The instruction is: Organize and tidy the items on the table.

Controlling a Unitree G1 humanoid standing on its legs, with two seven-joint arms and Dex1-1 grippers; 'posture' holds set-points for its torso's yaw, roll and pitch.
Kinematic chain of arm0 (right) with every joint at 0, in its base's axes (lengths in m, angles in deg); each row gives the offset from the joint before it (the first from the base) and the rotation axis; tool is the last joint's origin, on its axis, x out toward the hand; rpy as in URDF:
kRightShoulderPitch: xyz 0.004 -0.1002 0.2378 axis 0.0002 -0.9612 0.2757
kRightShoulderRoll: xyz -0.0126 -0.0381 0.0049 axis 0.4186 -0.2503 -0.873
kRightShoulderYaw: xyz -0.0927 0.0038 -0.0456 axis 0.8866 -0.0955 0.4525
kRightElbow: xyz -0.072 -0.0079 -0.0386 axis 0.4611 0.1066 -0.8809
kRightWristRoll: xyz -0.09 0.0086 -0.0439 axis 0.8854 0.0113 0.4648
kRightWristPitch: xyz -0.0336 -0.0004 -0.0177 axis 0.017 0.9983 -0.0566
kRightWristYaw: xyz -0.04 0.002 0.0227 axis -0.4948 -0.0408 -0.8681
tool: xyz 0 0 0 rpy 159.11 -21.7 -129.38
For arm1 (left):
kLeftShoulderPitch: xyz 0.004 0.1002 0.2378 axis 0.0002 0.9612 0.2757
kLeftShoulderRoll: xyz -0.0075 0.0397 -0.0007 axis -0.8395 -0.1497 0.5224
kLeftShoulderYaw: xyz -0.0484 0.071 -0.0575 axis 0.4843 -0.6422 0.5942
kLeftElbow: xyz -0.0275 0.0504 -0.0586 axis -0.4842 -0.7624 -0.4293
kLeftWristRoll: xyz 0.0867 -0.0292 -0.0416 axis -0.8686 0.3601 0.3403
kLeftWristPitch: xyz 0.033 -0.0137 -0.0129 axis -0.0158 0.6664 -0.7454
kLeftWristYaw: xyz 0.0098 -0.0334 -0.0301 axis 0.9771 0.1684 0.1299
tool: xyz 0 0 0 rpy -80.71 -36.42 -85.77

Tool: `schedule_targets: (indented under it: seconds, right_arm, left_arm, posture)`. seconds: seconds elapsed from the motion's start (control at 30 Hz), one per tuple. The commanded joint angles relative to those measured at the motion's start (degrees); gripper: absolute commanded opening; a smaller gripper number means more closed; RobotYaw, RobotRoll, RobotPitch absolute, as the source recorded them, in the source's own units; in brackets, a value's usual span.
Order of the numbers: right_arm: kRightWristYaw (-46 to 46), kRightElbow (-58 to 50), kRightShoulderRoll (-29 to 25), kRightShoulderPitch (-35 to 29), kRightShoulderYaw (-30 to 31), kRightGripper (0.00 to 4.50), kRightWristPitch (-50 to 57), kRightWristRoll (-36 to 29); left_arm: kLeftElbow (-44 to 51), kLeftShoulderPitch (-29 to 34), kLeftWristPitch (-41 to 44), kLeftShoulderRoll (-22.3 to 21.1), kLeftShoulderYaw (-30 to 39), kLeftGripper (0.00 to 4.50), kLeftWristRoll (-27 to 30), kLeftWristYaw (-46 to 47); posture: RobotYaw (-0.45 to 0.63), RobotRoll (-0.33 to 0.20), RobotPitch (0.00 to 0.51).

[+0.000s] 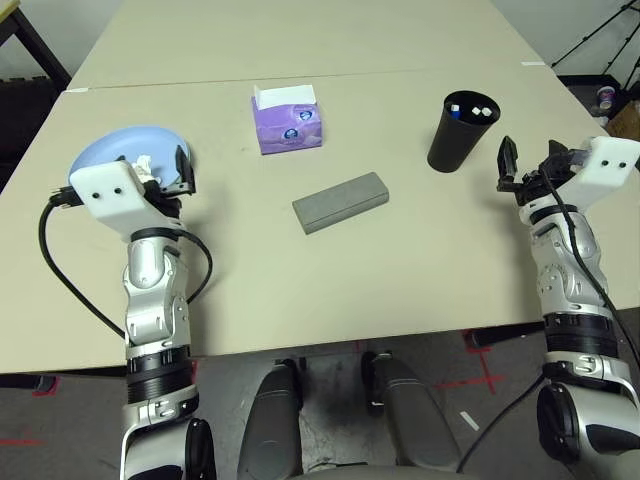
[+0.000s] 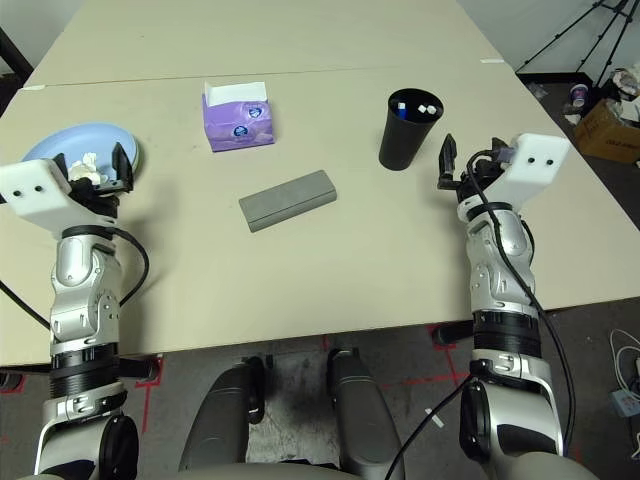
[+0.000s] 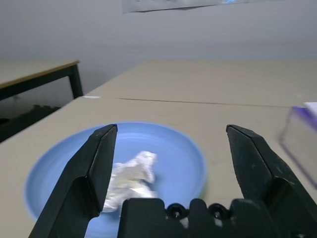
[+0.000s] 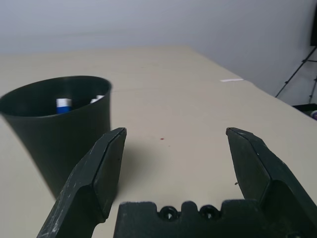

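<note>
A light blue plate (image 1: 105, 152) lies at the table's left edge with a crumpled white tissue (image 3: 131, 176) in it. My left gripper (image 1: 165, 176) hovers open just over the plate's near rim, nothing between its fingers. The grey glasses case (image 1: 341, 201) lies shut at mid-table. On the right stands the black cup (image 1: 460, 132) with three capped pens (image 1: 468, 110) upright inside. My right gripper (image 1: 530, 160) hangs open and empty to the right of the cup, apart from it. The sunglasses and the pale green plate are out of view.
A purple tissue box (image 1: 288, 122) stands behind the case, toward the table's middle. The beige table (image 1: 400, 270) has wide bare room in front of the case and between the arms. A second table adjoins at the back.
</note>
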Motion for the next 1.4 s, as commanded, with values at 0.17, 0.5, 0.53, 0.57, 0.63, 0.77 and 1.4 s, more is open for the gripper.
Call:
schedule_targets:
  seconds: [0.17,0.5,0.53,0.57,0.63,0.77,1.4]
  right_arm:
    - [11.9,8.0,-2.7,0.3,-1.7,4.44,-5.3,-4.6]
    - [23.2,15.0,-6.0,1.5,-2.1,4.44,-11.0,-7.4]
    - [23.3,15.3,-6.3,1.4,-2.0,4.44,-11.2,-7.2]
    - [23.3,15.4,-6.4,1.4,-2.1,4.44,-11.3,-7.2]
    - [22.6,15.2,-6.3,1.4,-2.3,4.44,-11.0,-7.0]
    - [19.1,14.3,-6.6,1.0,-2.0,4.44,-10.1,-5.2]
    - [10.0,9.2,-5.2,-0.7,-2.6,4.44,-6.4,-4.7]
  left_arm:
    - [-9.8,2.9,-7.0,-5.2,2.3,4.50,4.3,-9.0]
    - [-8.8,5.6,-7.0,-9.6,5.8,4.50,12.3,-17.6]
    - [-8.8,5.7,-6.9,-10.1,6.1,4.50,12.6,-18.0]
    - [-9.0,5.8,-6.8,-10.5,6.2,4.50,12.7,-18.3]
    - [-9.5,5.6,-6.8,-11.1,6.4,4.50,12.8,-18.7]
    - [-11.9,5.0,-6.6,-12.8,5.9,4.50,12.4,-20.4]
    - [-13.5,2.9,-4.0,-13.7,6.7,4.50,15.3,-22.6]
  posture:
    - [-0.07,0.000,0.195]
    - [-0.04,0.000,0.190]
    - [-0.04,0.000,0.190]
    - [-0.04,0.000,0.189]
    - [-0.04,0.000,0.186]
    - [-0.04,0.000,0.183]
    - [-0.07,0.000,0.170]
